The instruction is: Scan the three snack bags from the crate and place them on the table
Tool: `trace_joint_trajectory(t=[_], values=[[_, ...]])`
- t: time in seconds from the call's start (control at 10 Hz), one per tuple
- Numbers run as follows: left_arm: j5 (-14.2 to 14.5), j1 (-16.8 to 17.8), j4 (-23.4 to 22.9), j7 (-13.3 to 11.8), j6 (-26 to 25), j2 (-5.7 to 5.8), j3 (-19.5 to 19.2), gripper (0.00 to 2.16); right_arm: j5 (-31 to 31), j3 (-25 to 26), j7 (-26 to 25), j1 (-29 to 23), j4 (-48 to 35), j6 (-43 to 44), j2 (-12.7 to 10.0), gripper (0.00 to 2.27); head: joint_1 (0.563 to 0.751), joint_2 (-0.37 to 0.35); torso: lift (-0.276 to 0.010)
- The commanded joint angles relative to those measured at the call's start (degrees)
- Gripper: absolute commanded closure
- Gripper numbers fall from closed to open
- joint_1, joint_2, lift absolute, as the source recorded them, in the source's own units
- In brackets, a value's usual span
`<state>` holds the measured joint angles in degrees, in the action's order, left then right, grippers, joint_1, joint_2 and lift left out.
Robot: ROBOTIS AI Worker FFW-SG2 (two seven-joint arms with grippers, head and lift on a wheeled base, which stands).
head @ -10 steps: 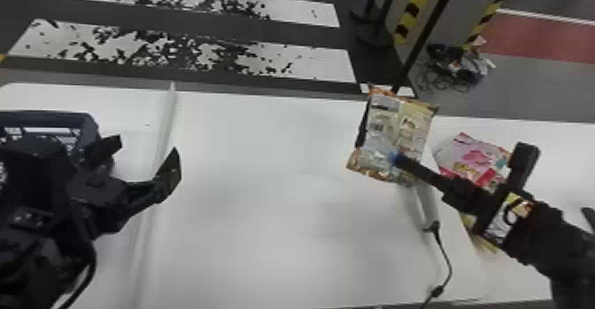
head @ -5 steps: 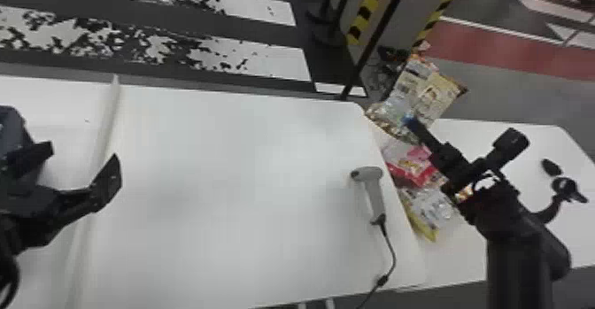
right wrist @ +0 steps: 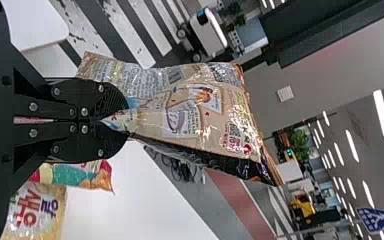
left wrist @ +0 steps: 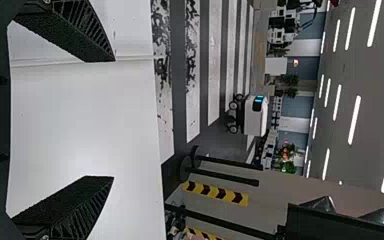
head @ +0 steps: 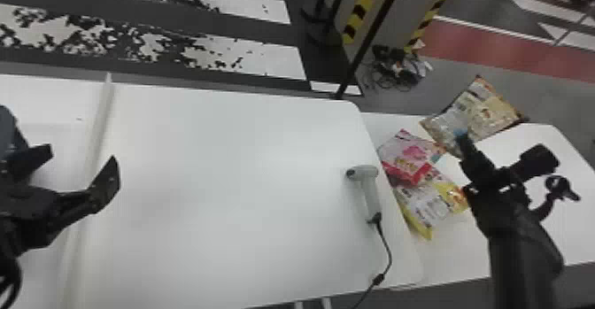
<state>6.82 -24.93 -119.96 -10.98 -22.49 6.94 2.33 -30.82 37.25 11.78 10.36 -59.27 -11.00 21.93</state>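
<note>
Holding tan bag [head: 491, 113] aloft, right gripper [head: 462, 137] closed on its edge, fine print and picture panels visible, pink bag [head: 409, 153] and boldly lettered yellow bag [head: 431, 206] on side table [head: 573, 219], left gripper [head: 82, 162] spread wide, empty.

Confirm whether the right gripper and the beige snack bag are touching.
Touching. The right wrist view shows the right gripper shut on the beige snack bag, its gathered edge pinched between the two fingers.

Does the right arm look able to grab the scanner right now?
Probably not: the scanner lies on the table, seemingly near enough, but the right pincer is shut on a snack bag and would likely have to let go first.
</note>
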Motion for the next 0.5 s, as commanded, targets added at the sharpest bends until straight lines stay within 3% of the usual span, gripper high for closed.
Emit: trace_joint_trajectory(t=[0.0, 0.3, 0.4], values=[[0.0, 0.3, 0.7, 0.0, 1.1, -0.08, 0.7, 0.02, -1.1, 0.1, -2.7, 0.5, 3.6, 0.3, 1.9, 2.25, 0.695, -0.350, -0.062], [-0.1, 0.3, 0.6, 0.0, 2.0, -0.26, 1.5, 0.02, -3.8, 0.0, -7.7, 1.1, 8.7, -7.1, 3.6, 2.21, 0.695, -0.350, -0.062], [-0.1, 0.1, 0.6, 0.0, 2.1, -0.26, 1.8, 0.02, -3.9, -0.1, -8.6, 1.1, 8.9, -10.9, 3.6, 1.74, 0.695, -0.350, -0.062]])
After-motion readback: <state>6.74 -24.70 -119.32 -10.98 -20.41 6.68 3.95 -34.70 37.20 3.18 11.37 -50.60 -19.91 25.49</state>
